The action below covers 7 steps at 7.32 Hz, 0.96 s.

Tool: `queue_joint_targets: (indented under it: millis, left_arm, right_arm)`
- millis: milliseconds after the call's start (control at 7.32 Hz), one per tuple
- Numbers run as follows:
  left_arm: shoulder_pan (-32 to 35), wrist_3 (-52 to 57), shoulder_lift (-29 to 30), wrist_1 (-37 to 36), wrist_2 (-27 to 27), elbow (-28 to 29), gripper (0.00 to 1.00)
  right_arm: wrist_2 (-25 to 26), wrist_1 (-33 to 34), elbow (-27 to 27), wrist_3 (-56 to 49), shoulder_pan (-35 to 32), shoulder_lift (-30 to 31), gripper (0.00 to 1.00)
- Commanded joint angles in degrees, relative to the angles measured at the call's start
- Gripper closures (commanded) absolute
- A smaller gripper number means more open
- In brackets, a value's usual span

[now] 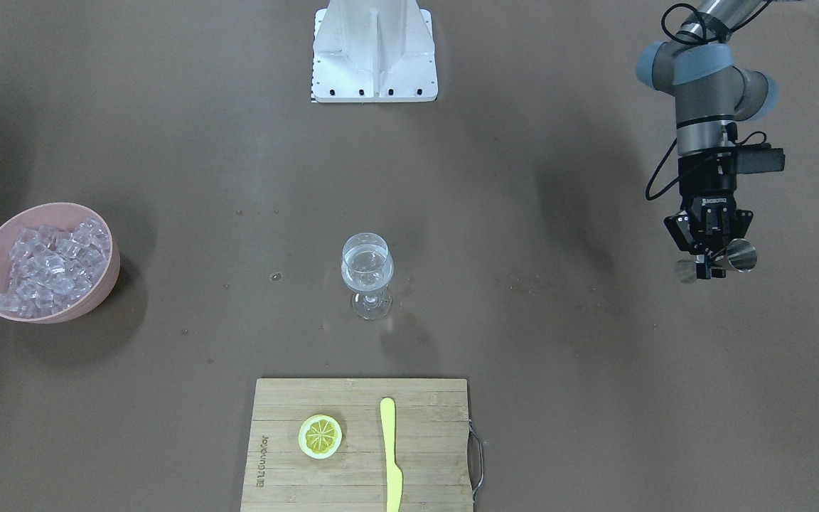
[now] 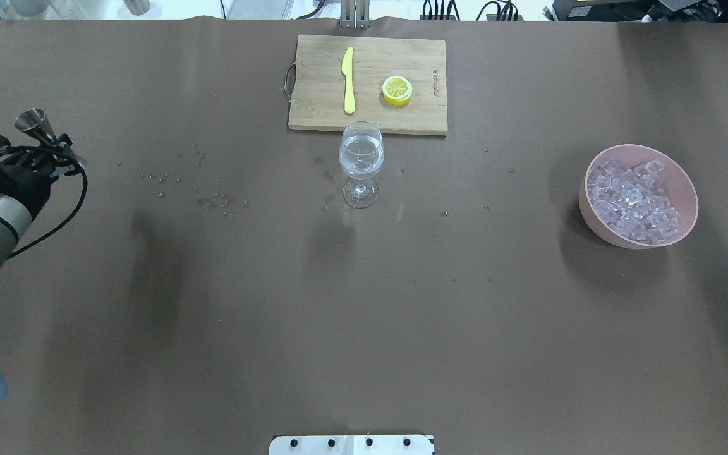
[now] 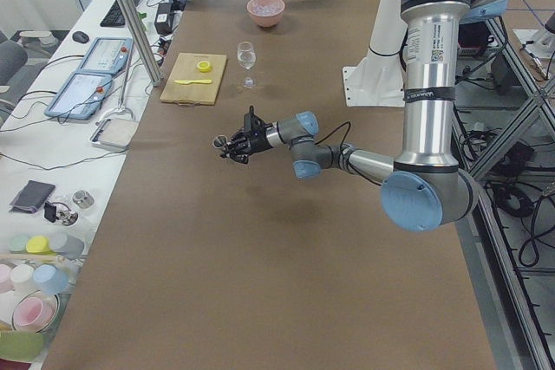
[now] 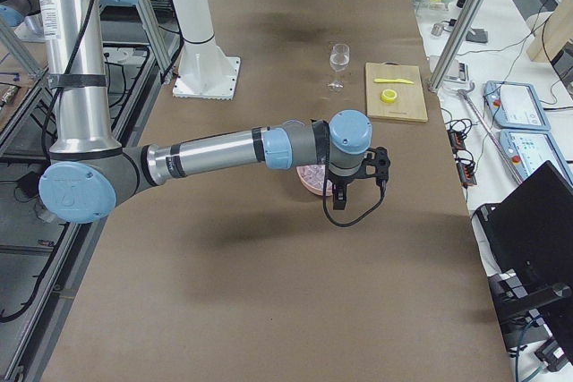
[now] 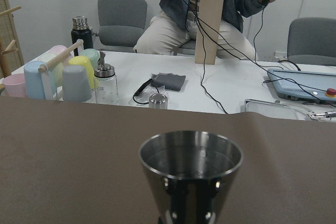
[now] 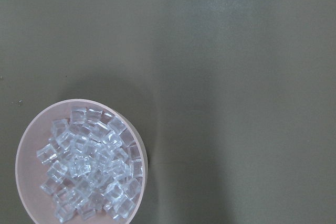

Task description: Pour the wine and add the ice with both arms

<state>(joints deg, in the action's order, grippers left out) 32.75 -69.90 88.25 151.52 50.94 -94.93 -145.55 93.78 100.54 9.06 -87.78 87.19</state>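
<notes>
A stemmed glass (image 1: pixel 367 274) part full of clear wine (image 2: pixel 361 158) stands mid-table. The ice (image 1: pixel 50 267) fills a pink bowl (image 1: pixel 107 284), also in the overhead view (image 2: pixel 639 199) and the right wrist view (image 6: pixel 89 166). My left gripper (image 1: pixel 712 264) is shut on the waist of a steel jigger (image 1: pixel 740 254) and holds it above the table's left end, far from the glass. The jigger's cup (image 5: pixel 190 166) looks upright; I cannot tell whether liquid is in it. My right gripper (image 4: pixel 345 194) hovers over the bowl, shown only in the exterior right view; I cannot tell its state.
A wooden cutting board (image 1: pixel 360 491) with a lemon slice (image 1: pixel 320 436) and a yellow knife (image 1: pixel 389 455) lies beyond the glass. The white post base (image 1: pixel 374 53) stands at the robot's side. Drops of liquid (image 2: pixel 212 199) dot the table left of the glass.
</notes>
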Motion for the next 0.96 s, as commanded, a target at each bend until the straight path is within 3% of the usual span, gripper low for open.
queue_joint_targets:
  millis: [0, 273, 819]
  left_arm:
    - [-8.20, -2.44, 0.17, 0.35, -12.04, 4.02, 1.00]
    - [-12.17, -2.44, 1.04, 0.62, -19.79, 5.89, 1.00]
    - [-13.41, -3.13, 5.43, 0.71, -20.26, 10.01, 1.00]
  right_arm:
    - [0.26, 0.00, 0.00, 0.00, 0.07, 0.17, 0.00]
    - [0.26, 0.00, -0.08, 0.00, 0.07, 0.26, 0.00]
    - [0.17, 0.00, -0.17, 0.00, 0.07, 0.35, 0.00]
